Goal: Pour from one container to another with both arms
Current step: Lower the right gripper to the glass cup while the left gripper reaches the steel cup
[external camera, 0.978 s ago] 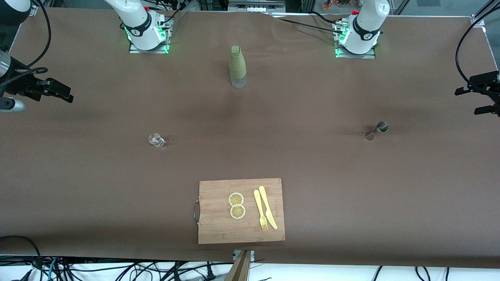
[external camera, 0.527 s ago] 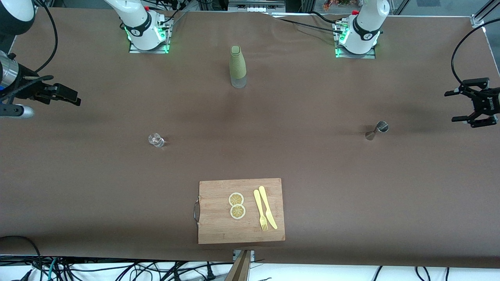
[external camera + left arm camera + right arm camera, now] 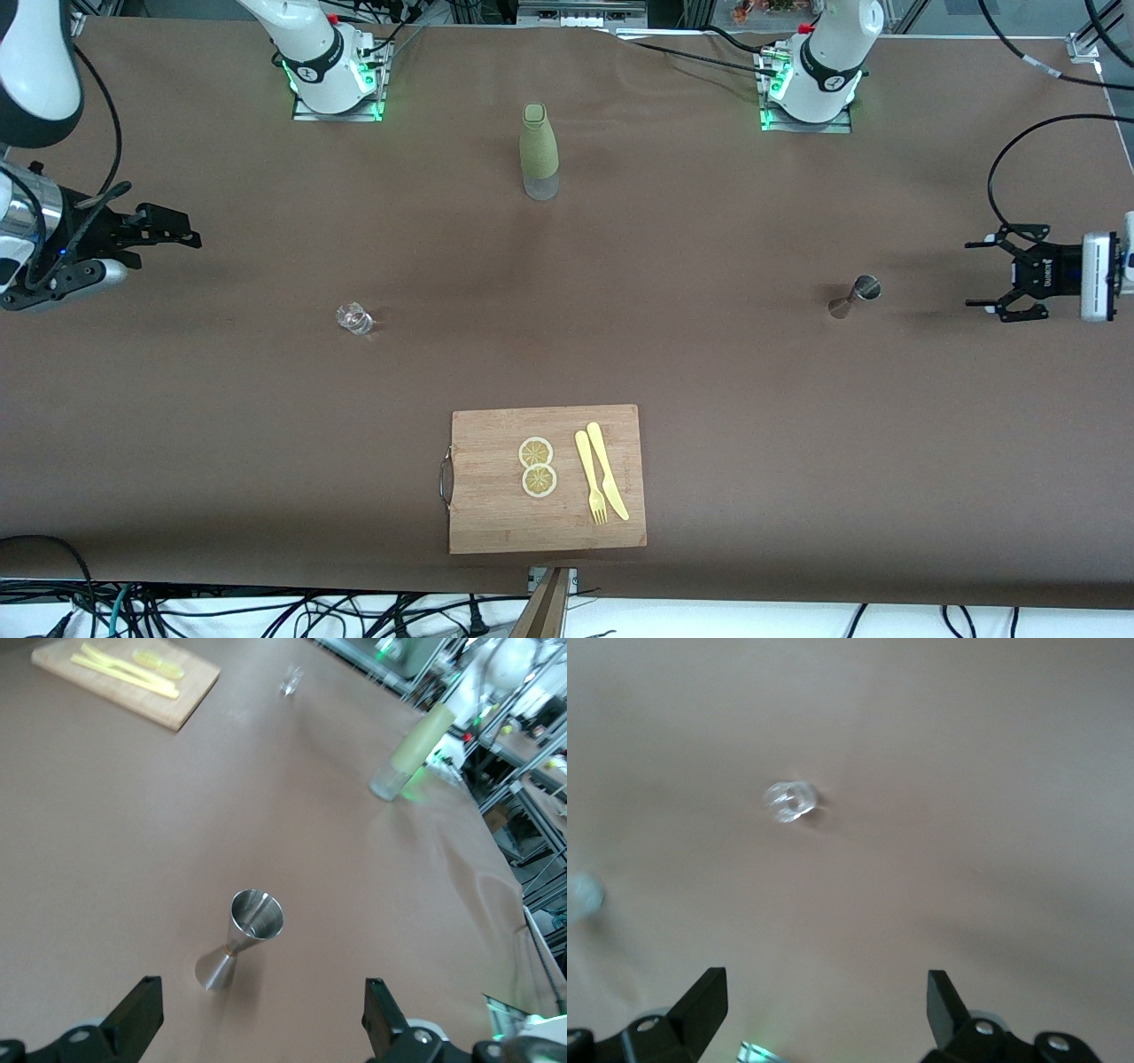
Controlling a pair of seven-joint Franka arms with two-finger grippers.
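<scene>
A: How are the two vessels oriented, and where are they placed?

B: The glass cup is stood upright on the worktop toward the right arm's end, mouth up, as seen from above in the right wrist view. The metal jigger is stood upright toward the left arm's end, its long axis vertical and its open mouth upward. The two are set well apart; the green bottle is stood between the bases, farther from the front camera, and the cutting board nearer to it.

A: How are the arms posed?

B: The left gripper is held low over the worktop beside the jigger, jaws spread and aimed at it, nothing grasped. The right gripper is held over the worktop's edge, aimed toward the cup, jaws likewise released.

A: What differs from half a second earlier?

B: Both grippers have been brought inward and lower; the vessels are unmoved.
</scene>
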